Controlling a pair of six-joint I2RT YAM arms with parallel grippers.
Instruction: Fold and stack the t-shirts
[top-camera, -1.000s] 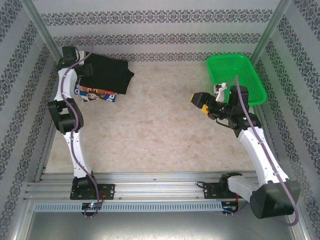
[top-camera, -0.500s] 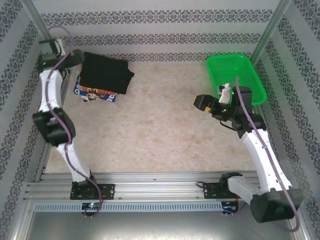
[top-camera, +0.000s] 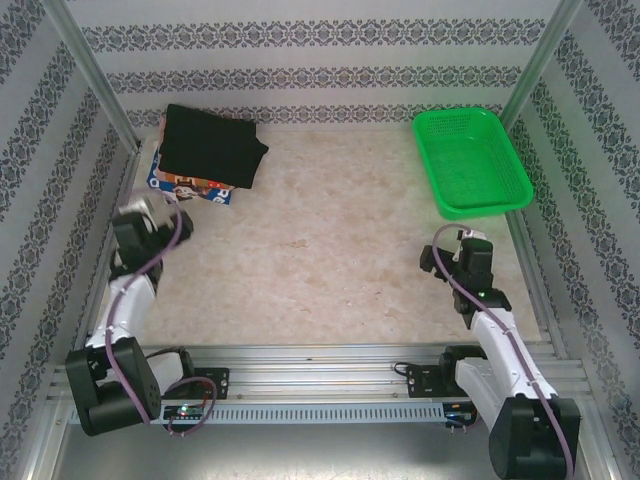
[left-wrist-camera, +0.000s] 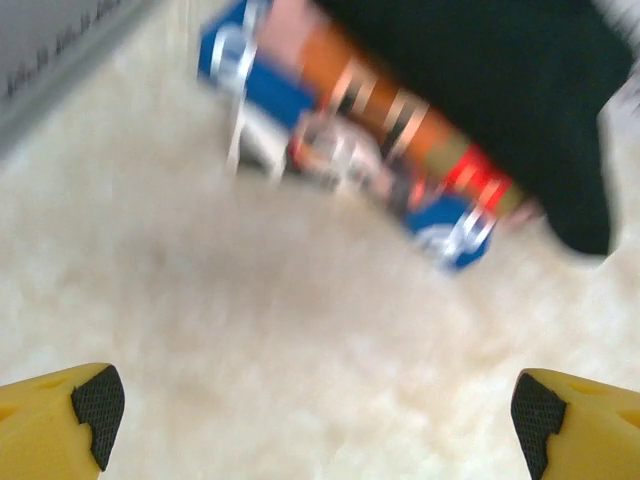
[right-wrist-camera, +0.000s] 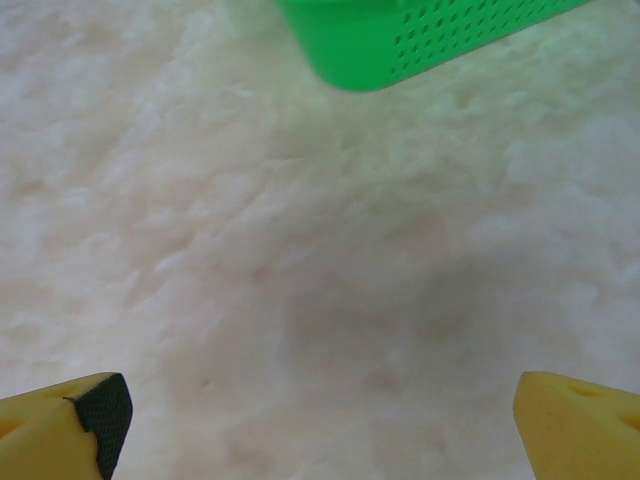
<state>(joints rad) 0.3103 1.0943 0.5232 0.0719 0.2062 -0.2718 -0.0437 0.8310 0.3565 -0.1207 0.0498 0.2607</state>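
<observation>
Folded t-shirts (top-camera: 205, 150) stacked far-left, black topmost. Left gripper (left-wrist-camera: 315, 408), right gripper (right-wrist-camera: 320, 410) wide open, empty, clear: work apparently complete.

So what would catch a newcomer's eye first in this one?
A folded black shirt lies on top of a blue-and-white printed shirt at the far left corner of the table. A bright green basket sits at the far right. Both arms are tucked low near their bases, with the left gripper and right gripper open above the tabletop.
</observation>
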